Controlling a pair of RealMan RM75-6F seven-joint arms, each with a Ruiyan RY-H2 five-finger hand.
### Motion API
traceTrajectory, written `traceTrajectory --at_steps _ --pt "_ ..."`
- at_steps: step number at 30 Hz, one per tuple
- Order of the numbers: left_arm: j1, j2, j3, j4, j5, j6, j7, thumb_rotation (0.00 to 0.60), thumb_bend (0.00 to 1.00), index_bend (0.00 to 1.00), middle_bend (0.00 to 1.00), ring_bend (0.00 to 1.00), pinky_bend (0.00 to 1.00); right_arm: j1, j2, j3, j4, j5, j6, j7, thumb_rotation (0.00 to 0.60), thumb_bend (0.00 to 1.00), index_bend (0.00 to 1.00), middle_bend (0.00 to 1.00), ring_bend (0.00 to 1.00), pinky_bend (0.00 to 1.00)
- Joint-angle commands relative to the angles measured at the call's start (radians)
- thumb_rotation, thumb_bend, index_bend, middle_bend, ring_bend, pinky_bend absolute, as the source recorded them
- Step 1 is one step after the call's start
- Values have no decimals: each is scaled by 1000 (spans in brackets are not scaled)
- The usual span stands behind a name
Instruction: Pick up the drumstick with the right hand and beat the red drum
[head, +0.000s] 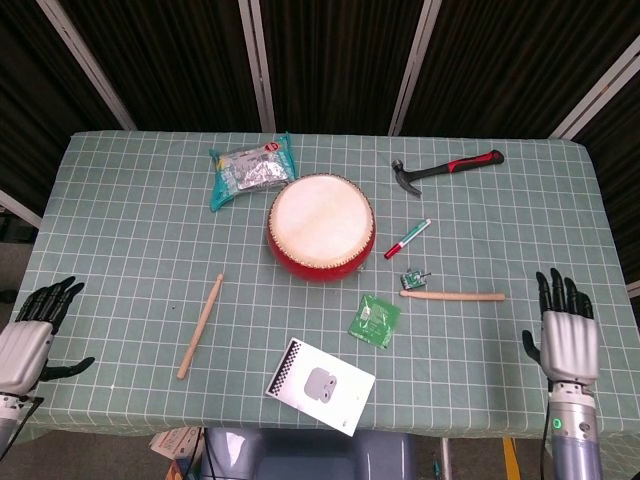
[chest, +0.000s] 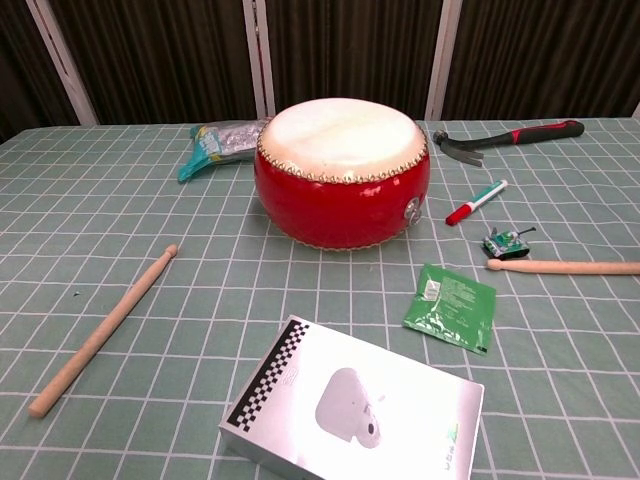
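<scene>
Right of drum (head: 321, 229), drumstick (head: 452, 295) flat, left-right

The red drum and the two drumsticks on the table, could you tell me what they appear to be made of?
Red drum: glossy red lacquered shell, probably wood; pale matte head, likely hide, fixed by a ring of small studs.
Drumstick near the right hand and drumstick on the left: pale, unpainted, matte, probably bare wood.

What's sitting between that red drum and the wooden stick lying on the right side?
In the head view, between the red drum and the right drumstick lie a red marker and a tiny green gadget right by the stick's tip; elsewhere, bare cloth.
</scene>
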Motion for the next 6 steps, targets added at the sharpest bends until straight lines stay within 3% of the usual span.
traceTrajectory --at_steps 1,6 --pt "17 -43 -14 57 31 58 6 600 0 0 0 0 0 -138 78 -86 104 -236 118 248 600 323 0 0 29 94" --pt "18 -65 -22 96 51 84 -4 600 0 0 0 0 0 -158 59 -68 169 -274 116 329 600 322 0 0 28 92"
